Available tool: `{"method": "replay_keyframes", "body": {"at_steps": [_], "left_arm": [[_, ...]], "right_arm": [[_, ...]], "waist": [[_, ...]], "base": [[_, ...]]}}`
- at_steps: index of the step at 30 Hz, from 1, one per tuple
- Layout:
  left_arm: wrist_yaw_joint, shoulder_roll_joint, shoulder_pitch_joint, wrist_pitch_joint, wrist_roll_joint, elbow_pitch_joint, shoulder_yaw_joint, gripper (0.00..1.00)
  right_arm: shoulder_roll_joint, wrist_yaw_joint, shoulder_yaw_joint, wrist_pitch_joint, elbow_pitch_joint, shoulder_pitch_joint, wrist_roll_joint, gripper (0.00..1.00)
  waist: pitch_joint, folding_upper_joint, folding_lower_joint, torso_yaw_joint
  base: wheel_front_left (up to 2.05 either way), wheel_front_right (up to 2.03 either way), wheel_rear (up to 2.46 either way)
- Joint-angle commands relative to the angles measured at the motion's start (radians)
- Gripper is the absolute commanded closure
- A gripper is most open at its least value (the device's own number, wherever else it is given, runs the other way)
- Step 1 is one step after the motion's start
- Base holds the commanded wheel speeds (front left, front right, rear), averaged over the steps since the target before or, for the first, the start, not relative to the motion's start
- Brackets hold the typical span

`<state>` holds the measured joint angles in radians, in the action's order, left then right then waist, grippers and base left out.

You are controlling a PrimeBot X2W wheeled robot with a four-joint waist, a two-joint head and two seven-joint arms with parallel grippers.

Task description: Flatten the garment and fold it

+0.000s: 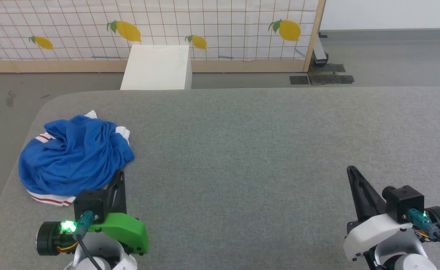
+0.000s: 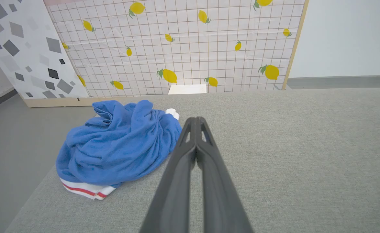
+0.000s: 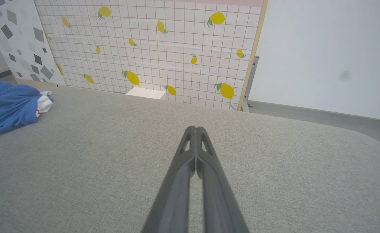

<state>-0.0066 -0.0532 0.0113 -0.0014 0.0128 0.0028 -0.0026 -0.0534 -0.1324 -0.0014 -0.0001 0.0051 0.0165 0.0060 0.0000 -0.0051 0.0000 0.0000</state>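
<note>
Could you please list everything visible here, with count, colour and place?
garment: one, royal blue with white, red-striped trim, crumpled at the table's left end
table: one, grey fabric top, under both grippers
box: one, white, on the floor beyond the table
screen: one, white grid with yellow lemons, behind the box
panel: one, white with grey patches, left of the screen
left gripper: one, dark, shut, beside the garment
right gripper: one, dark, shut, over bare table

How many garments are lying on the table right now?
1. The crumpled blue garment sits near the table's left edge, just beyond the left gripper. Another piece tucked underneath would be hidden.
</note>
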Motion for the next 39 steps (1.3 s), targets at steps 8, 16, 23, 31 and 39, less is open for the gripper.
{"method": "replay_keyframes", "body": {"at_steps": [8, 16, 23, 31, 39], "left_arm": [[0.007, 0.003, -0.011, 0.001, -0.013, -0.003, 0.003, 1.00], [0.007, 0.003, -0.011, 0.001, -0.013, -0.003, 0.003, 1.00], [0.007, 0.003, -0.011, 0.001, -0.013, -0.003, 0.003, 1.00], [0.007, 0.003, -0.011, 0.001, -0.013, -0.003, 0.003, 1.00], [0.007, 0.003, -0.011, 0.001, -0.013, -0.003, 0.003, 1.00]], "right_arm": [[0.003, 0.002, 0.001, 0.000, -0.005, -0.017, -0.006, 1.00], [0.003, 0.002, 0.001, 0.000, -0.005, -0.017, -0.006, 1.00], [0.003, 0.002, 0.001, 0.000, -0.005, -0.017, -0.006, 1.00], [0.003, 0.002, 0.001, 0.000, -0.005, -0.017, -0.006, 1.00], [0.003, 0.002, 0.001, 0.000, -0.005, -0.017, -0.006, 1.00]], "waist": [[0.000, 0.0051, 0.0000, 0.000], [0.000, 0.0051, 0.0000, 0.000], [0.000, 0.0051, 0.0000, 0.000], [0.000, 0.0051, 0.0000, 0.000], [0.000, 0.0051, 0.0000, 0.000]], "base": [[0.00, 0.00, 0.00], [0.00, 0.00, 0.00], [0.00, 0.00, 0.00], [0.00, 0.00, 0.00], [0.00, 0.00, 0.00]]}}
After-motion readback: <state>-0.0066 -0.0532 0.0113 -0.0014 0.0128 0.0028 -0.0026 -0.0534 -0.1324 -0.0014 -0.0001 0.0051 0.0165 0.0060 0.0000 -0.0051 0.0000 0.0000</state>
